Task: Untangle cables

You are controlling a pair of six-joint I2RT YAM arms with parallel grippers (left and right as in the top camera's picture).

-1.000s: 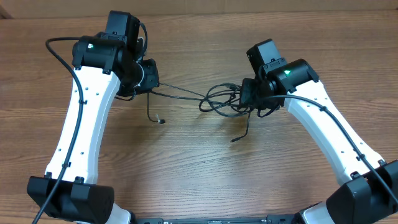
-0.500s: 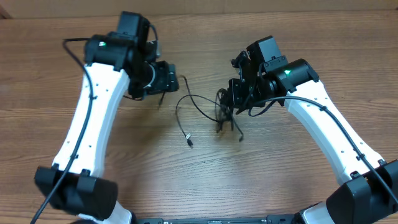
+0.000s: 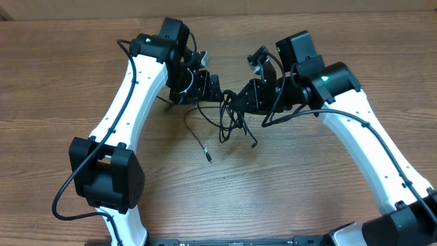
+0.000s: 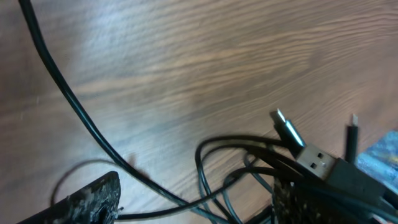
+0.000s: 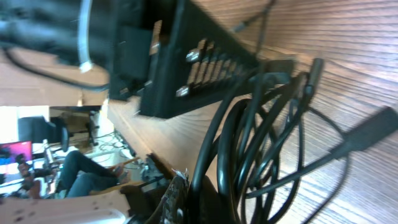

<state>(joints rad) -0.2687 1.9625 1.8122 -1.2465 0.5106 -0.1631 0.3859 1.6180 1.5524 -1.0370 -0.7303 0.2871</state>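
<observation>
The cables [image 3: 231, 117] are thin black cords in a tangled bundle that hangs from my right gripper [image 3: 244, 98], which is shut on their upper loops [image 5: 249, 146]. One loose end [image 3: 207, 156] trails onto the wood, and another [image 3: 254, 143] dangles to the right. My left gripper [image 3: 217, 92] stands open right beside the right one, up against the bundle. In the left wrist view its fingers [image 4: 93, 198] are spread wide, and several strands [image 4: 217, 180] run through the gap [image 4: 196, 200] between them. A plug with a silver tip [image 4: 287, 127] sticks up near the right finger.
Both white arms [image 3: 130, 102] [image 3: 369, 137] angle in over the wooden table [image 3: 307, 198] and nearly meet at the middle. The left gripper's black body [image 5: 186, 62] fills the top of the right wrist view.
The left gripper opened and let go of the strand it had pulled taut, then swung right to the bundle. The right gripper lifted the bundle and shifted slightly left.
</observation>
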